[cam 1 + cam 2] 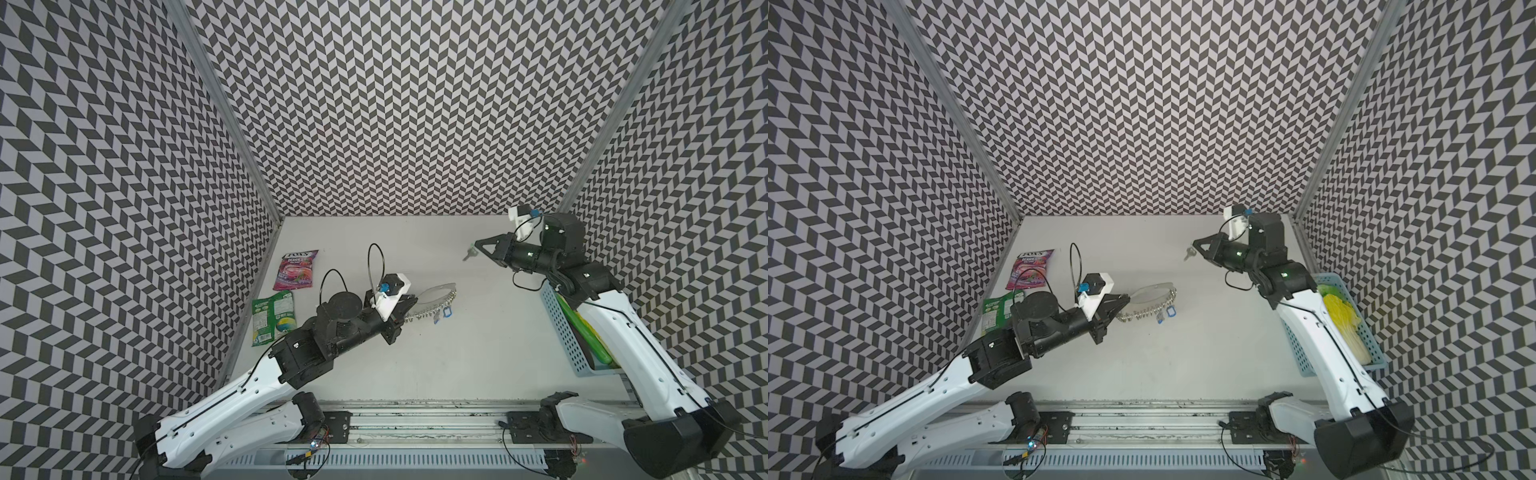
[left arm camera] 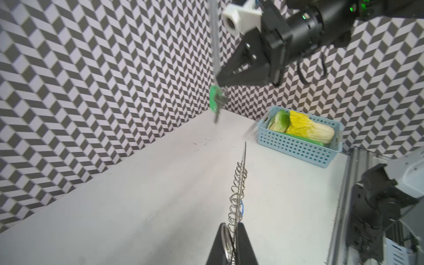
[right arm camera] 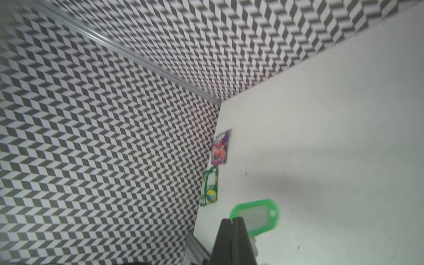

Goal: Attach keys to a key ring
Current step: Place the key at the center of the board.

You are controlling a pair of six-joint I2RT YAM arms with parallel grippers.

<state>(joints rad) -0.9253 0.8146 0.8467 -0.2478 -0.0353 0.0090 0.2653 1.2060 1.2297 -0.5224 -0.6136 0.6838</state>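
White table (image 1: 415, 365), chevron walls (image 1: 415, 104).

Both top views: left gripper (image 1: 411, 300) is clamped on one end of the key ring (image 1: 438, 292), with two blue-tagged keys (image 1: 442, 312) hanging off its fringe. Right gripper (image 1: 478, 245) is pinched tight on the keys (image 1: 469, 253), near the back wall and well apart from the ring.

Left wrist: plate seen edge-on between the closed jaws, wire rings (image 2: 236, 197) stacked in a line. Green tag (image 2: 214, 101) dangles under the right claw.

Right wrist: right gripper (image 3: 231, 221) jaws meet over the tag's end; the key blade is mostly hidden.

My read: carry-and-align step. Pick one free ring and bring the key's loop square to it. Go slow and keep the plate rigid. The key hangs loose and may swing, so let it settle before contact.
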